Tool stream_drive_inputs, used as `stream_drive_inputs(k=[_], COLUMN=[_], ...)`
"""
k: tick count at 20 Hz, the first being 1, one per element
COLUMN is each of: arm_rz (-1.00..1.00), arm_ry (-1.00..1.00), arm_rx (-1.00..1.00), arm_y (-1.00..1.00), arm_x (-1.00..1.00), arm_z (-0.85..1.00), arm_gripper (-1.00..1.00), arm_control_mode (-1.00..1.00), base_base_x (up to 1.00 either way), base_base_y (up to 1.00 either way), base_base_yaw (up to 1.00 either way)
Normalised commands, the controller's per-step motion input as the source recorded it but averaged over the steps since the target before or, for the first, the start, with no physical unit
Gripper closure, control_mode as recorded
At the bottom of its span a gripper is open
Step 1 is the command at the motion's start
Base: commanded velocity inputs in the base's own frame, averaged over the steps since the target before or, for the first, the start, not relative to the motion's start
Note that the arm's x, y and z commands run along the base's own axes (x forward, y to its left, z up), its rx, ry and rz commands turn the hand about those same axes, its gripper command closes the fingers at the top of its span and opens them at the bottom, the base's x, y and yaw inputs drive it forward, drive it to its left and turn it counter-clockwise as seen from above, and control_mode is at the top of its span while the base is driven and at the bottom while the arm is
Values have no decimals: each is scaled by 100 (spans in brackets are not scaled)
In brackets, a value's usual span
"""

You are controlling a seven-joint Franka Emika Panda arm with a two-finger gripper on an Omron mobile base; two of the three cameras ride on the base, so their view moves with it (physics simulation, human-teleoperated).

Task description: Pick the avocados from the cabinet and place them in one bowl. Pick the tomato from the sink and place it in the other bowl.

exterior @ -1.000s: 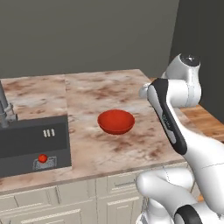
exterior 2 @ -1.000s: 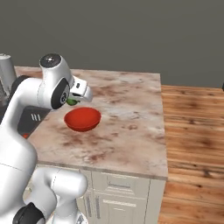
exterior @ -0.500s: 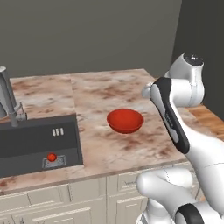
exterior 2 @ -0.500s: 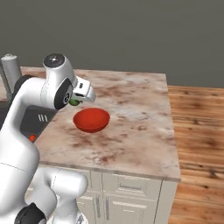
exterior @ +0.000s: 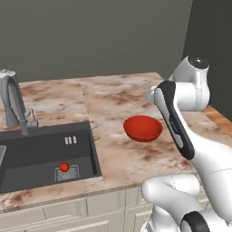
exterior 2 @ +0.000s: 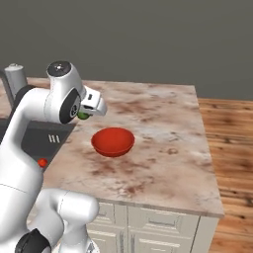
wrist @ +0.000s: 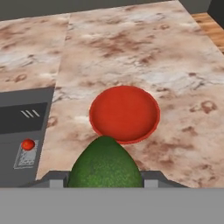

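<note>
Carrying an avocado, the end effector is clamped on the dark green fruit, which bulges up large between the two dark finger tips in the hand view. In the right base view a sliver of green peeks out under the white hand, held up above the counter — not yet over the dish. Just beyond the fruit sits the red bowl, and it looks bare inside, so by my reading no avocado has been delivered so far. This one is well on its way; the drop itself is not yet done. Off to the side, farther along, the tomato sits down in the sink, right by the square drain, untouched. Beyond it rises the curved faucet. So the tally, as I judge it: one avocado in hand, the bowl waiting, and the tomato leg not begun — plenty left.
</note>
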Motion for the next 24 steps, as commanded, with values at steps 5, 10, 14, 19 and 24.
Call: stream_drive_inputs(k=[5,10,14,19,24], arm_rz=[0,0,0,0,-22], arm_ry=[0,0,0,0,22], arm_rx=[0,0,0,0,-4], arm_y=[0,0,0,0,50], arm_x=[0,0,0,0,35], arm_z=[0,0,0,0,0], arm_gripper=[100,100,100,100,100], arm_control_mode=[100,100,100,-100,-100], base_base_x=[20,0,0,0,0], base_base_y=[0,0,0,0,0], base_base_yaw=[-10,0,0,0,0])
